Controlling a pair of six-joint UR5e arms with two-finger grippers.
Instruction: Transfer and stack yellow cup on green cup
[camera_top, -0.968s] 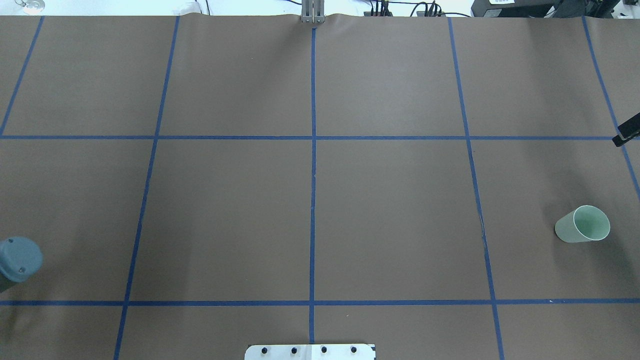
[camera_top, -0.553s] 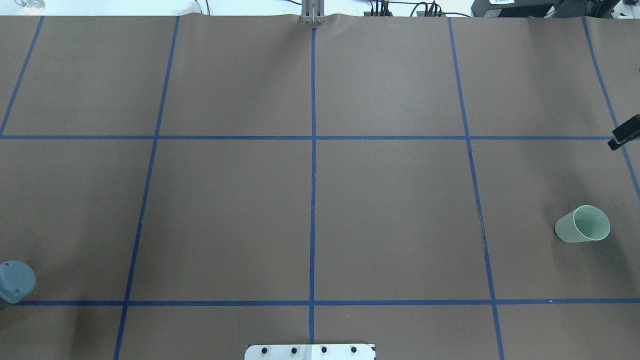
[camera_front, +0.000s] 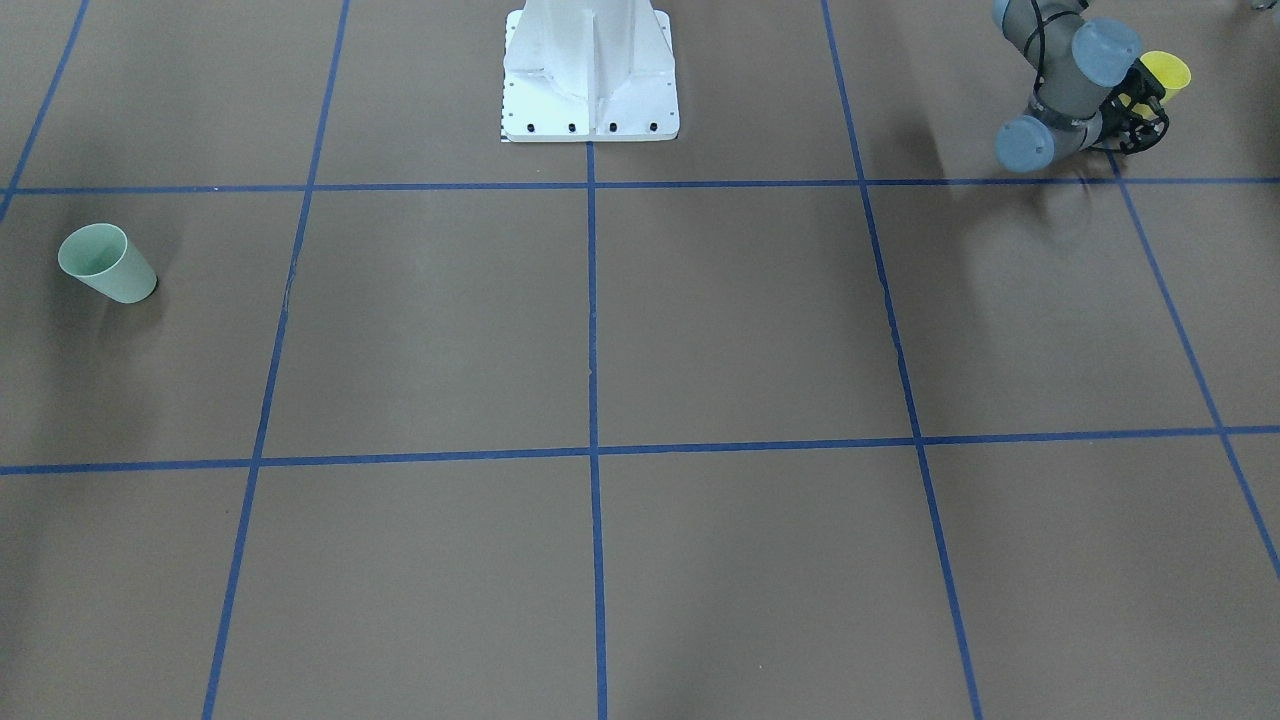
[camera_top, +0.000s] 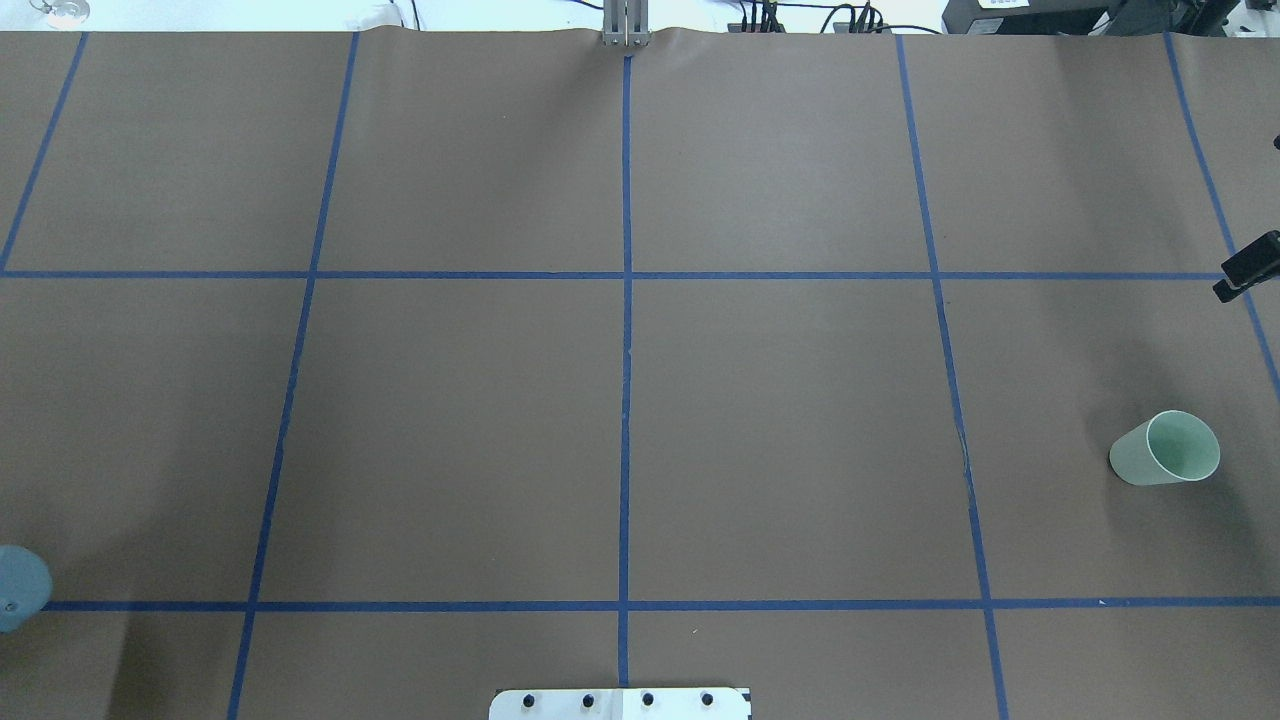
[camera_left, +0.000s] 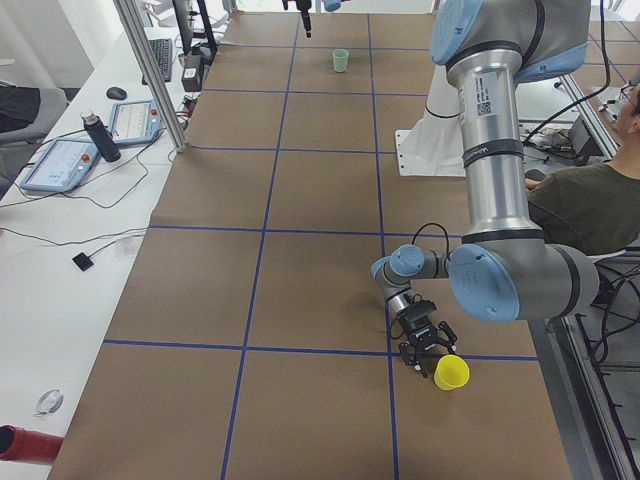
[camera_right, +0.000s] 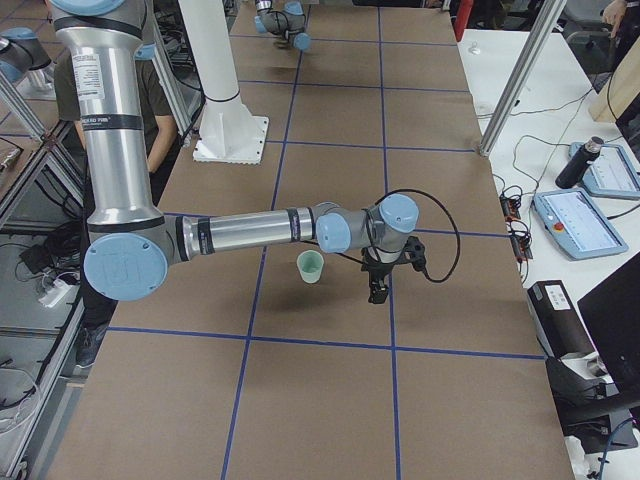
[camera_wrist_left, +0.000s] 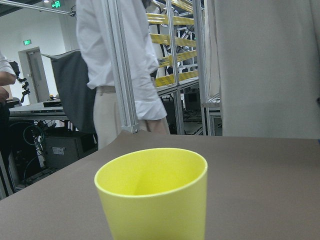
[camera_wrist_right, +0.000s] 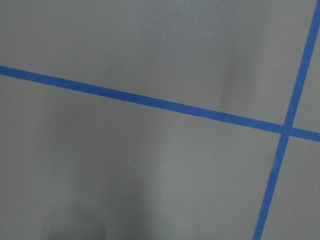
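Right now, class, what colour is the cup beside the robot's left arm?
Bright yellow. The yellow cup shows best in the left wrist-mounted view.

Overhead: left arm (camera_top: 18, 588) cut off by the frame edge, only a joint cap shows. Left gripper (camera_front: 1145, 100) and yellow cup (camera_front: 1168, 70) lie outside that view. Front view: gripper tiny & half behind the arm, so can't tell if it's clamped on the cup at its tips (cup's gripper-side wall is covered). Left wrist cam: cup base cropped by the bottom edge, no fingers in shot. Right gripper (camera_right: 378, 292): just a dark sliver at the overhead's edge, finger gap unreadable.
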